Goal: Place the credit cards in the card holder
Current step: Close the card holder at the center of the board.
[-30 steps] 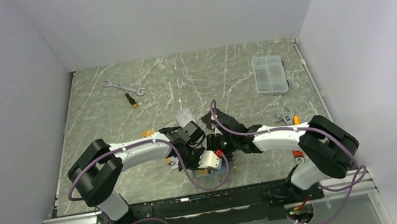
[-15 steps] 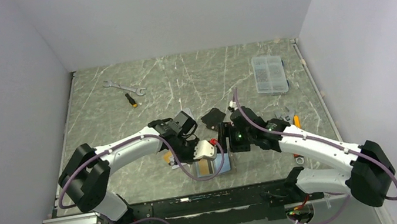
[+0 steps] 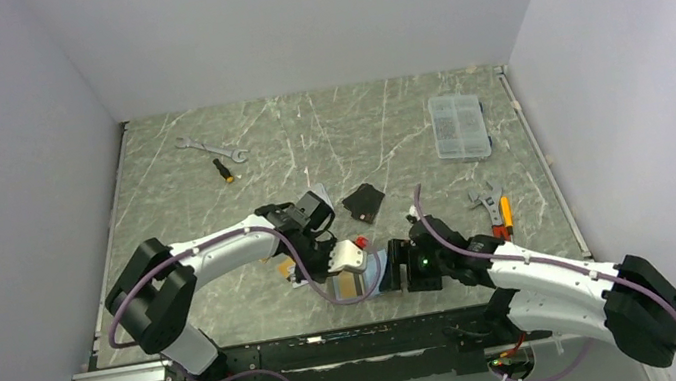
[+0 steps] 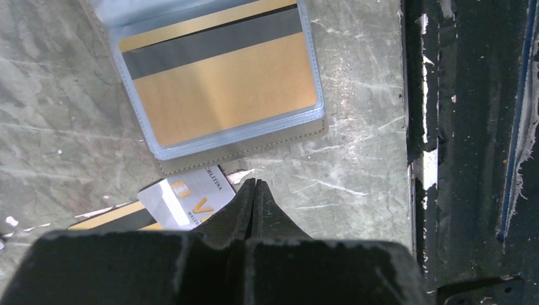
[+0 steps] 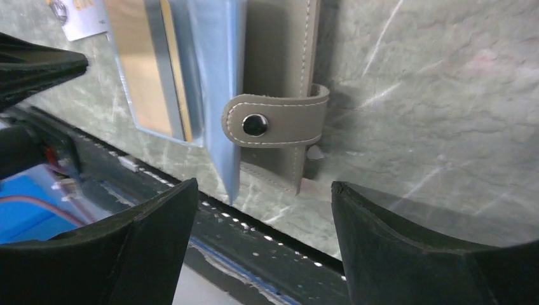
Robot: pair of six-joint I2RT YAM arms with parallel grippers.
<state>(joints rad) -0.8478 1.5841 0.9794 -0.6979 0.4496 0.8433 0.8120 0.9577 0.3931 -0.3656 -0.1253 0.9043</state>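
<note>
The card holder (image 4: 245, 143) lies open near the table's front edge, with a gold-orange credit card (image 4: 216, 76) inside its pale blue sleeve. It also shows in the right wrist view (image 5: 279, 57), snap tab (image 5: 273, 121) turned out, and in the top view (image 3: 376, 283). A silver-grey credit card (image 4: 187, 197) and another gold one (image 4: 108, 217) lie loose beside the holder. My left gripper (image 4: 254, 185) is shut and empty, tips just off the holder's edge next to the silver card. My right gripper (image 5: 264, 190) is open and empty, at the holder's tab side.
A black folded pouch (image 3: 363, 202) lies behind the arms. A clear compartment box (image 3: 459, 127) stands at the back right, with a wrench (image 3: 212, 149) and a small screwdriver (image 3: 225, 170) at the back left. Hand tools (image 3: 493, 203) lie at the right. The table's front rail (image 4: 470, 152) is close by.
My right gripper has moved from beside the black pouch toward the near edge, to the holder's right side. My left gripper has hardly moved.
</note>
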